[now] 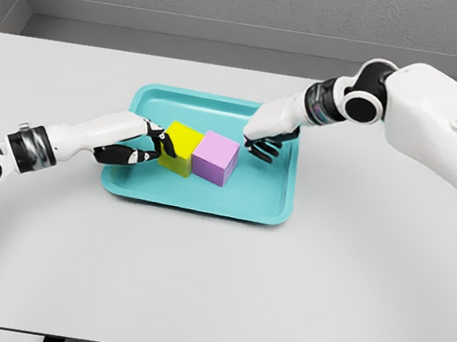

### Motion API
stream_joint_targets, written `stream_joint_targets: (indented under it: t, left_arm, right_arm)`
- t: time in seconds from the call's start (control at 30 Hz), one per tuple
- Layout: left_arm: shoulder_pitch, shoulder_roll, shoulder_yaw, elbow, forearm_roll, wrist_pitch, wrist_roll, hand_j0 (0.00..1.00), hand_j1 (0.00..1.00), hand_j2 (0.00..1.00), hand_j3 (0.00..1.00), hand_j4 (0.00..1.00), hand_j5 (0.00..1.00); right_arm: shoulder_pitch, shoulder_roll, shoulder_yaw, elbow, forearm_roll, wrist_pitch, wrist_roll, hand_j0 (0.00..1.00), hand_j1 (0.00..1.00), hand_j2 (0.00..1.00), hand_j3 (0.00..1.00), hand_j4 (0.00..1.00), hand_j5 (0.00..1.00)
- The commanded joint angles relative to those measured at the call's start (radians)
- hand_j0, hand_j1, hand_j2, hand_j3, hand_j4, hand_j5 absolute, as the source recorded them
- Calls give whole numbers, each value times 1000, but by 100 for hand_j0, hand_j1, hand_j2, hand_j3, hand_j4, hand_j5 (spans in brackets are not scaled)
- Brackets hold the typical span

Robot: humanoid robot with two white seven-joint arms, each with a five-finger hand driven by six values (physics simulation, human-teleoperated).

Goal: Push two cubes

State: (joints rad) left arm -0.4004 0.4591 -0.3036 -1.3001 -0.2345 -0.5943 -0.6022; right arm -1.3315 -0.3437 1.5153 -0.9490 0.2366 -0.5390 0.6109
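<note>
Scene: I watch from the head camera as both arms reach over a teal tray [265, 211] on the grey table [211, 289], closing on two cubes from opposite sides.
Cubes: the yellow cube [180, 147] and the purple cube [216, 157] sit side by side near the tray's middle, faces touching or all but touching; I cannot tell if a sliver of gap remains.
Left hand: my left hand [133, 150] lies low on the tray floor, fingers loosely curled and holding nothing, fingertips against the yellow cube's left face.
Right hand: my right hand [265, 138] hangs at the purple cube's upper right corner, fingers bent downward, gripping nothing; contact with the cube looks likely but is not clear.
Step in hand: I judge the push is at or near its end, the pair already brought together.
Next move: if any gap is left, a short, level press from both sides, kept gentle so neither cube tips or rides up.
Hard to read: the yellow cube's left face is masked by dark fingers, and the tray's far-right floor beneath the right hand is in shadow.
</note>
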Motion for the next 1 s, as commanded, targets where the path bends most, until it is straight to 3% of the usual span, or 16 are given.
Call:
stream_joint_targets:
  t: [0.0, 0.2, 0.7, 0.97]
  left_arm:
    - [0, -7, -6, 2, -39, -17, -9, 52, 52, 52, 52, 52, 52]
    - [-5, -10, -6, 8, -40, -17, -9, 52, 52, 52, 52, 52, 52]
    - [3, 12, 3, 8, -19, -17, -9, 52, 52, 52, 52, 52, 52]
    - [8, 23, 3, 4, -12, -17, -9, 52, 52, 52, 52, 52, 52]
  right_arm:
    - [0, -18, -6, -22, -14, 1, 0, 15, 15, 15, 15, 15, 15]
    - [0, -74, -6, -119, -95, -6, 0, 15, 15, 15, 15, 15, 15]
    - [0, -127, -52, -112, -85, -6, 0, 14, 14, 14, 14, 14, 14]
    - [31, -216, -93, -162, -91, -33, 0, 14, 14, 14, 14, 14, 14]
